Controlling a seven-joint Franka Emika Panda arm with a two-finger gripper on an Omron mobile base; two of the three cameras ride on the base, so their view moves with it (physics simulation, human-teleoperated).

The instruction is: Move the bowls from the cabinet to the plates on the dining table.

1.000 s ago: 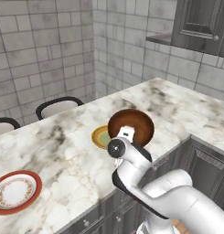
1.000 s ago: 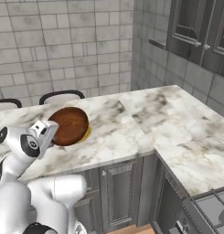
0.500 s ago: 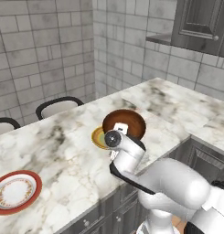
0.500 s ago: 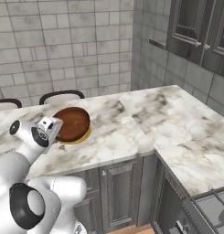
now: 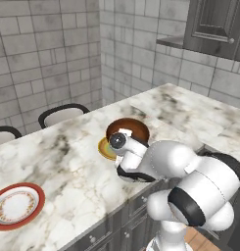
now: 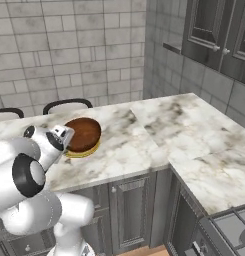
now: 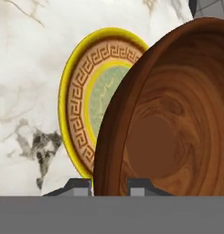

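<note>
My gripper [image 7: 111, 185] is shut on the rim of the dark reddish-brown bowl [image 7: 173, 119], one finger on each side of the rim. The bowl [image 5: 129, 130] hangs low over the yellow-orange plate [image 5: 104, 148] on the marble dining table [image 5: 62, 157]. From the right, the bowl [image 6: 83, 134] covers most of that plate [image 6: 86, 151]; whether they touch I cannot tell. In the hand view the plate [image 7: 88, 100] shows to the left of the bowl. The red-rimmed plate [image 5: 16, 206] lies at the table's near left. The grey cabinet [image 6: 214, 30] hangs at the upper right with its doors closed.
Two dark chairs [image 5: 62, 112] [image 5: 4, 132] stand behind the table by the tiled wall. The marble counter [image 6: 209, 150] runs on to the right, with grey cabinet fronts [image 6: 131, 210] below and a stove corner [image 6: 234, 235] at the lower right.
The bowl has shifted slightly left, further over the yellow-orange plate. The arm's elbow has swung higher and closer to the cameras. The grip has not changed.
</note>
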